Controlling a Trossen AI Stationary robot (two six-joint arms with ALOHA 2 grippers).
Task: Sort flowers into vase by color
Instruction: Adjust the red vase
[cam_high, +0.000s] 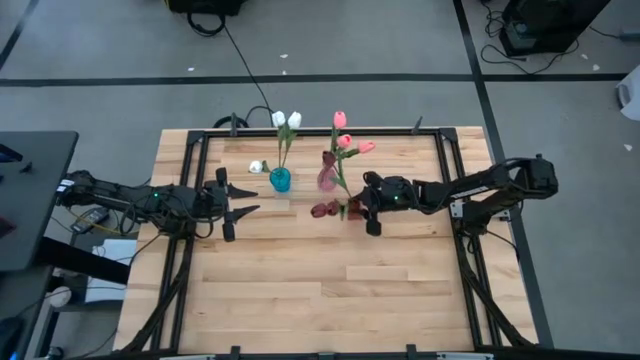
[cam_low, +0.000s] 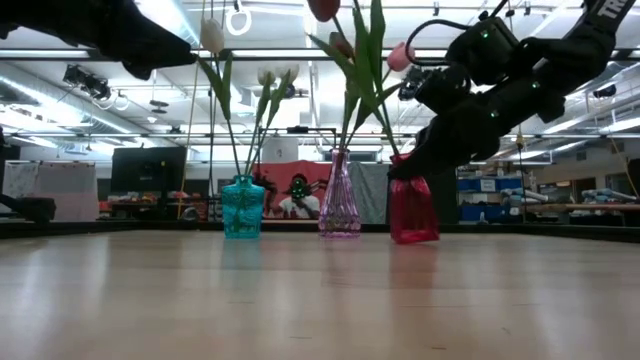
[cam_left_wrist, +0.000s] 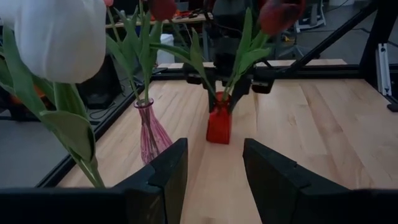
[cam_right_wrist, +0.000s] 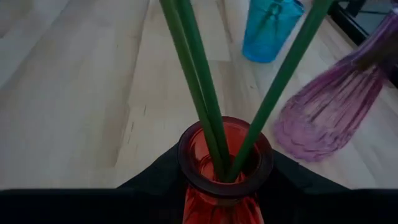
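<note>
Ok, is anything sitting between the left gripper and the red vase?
Nothing visible. The left gripper is open and looks straight at the red vase across bare table. The pink vase and a leaning white flower stand off to one side. The right gripper grips the vase's neck.

Workshop room around a wooden table

Grey floor (cam_high: 400, 50) crossed by black cables (cam_high: 245, 65); ceiling strip lights (cam_low: 60, 52), a dark monitor (cam_low: 147, 170) and cluttered shelving (cam_low: 490, 200) stand behind the table (cam_high: 300, 290).
</note>
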